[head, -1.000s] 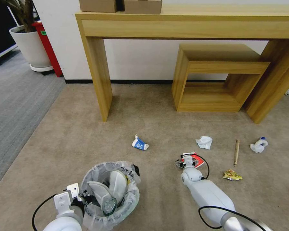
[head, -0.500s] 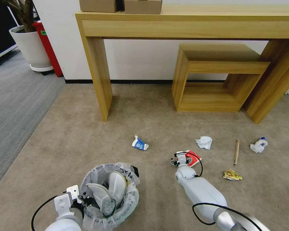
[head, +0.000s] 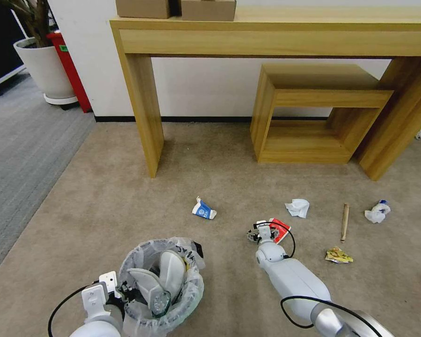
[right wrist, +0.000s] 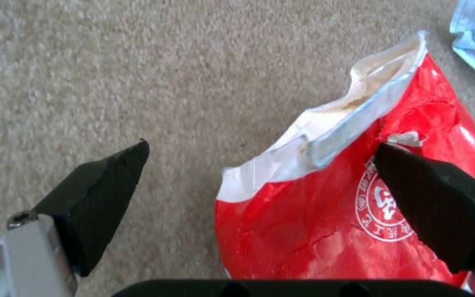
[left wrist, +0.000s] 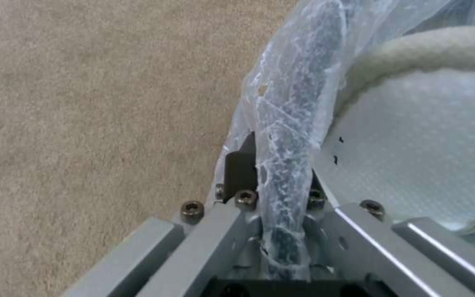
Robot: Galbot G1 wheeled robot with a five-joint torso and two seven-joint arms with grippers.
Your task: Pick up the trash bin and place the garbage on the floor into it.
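Right gripper [right wrist: 259,165] hangs spread wide over the crushed red paper cup [right wrist: 358,214] on the carpet [head: 126,201]; left gripper [left wrist: 273,194] clamps the trash bin [head: 161,285] rim.

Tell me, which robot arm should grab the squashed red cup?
The right. Its gripper is open right over the red cup on the carpet, while the left gripper is busy clamping the trash bin's bagged rim.

slippers [head: 161,276] in bin [head: 192,292] (left) | cup [head: 280,229] right | carton [head: 203,209] probably between, behind
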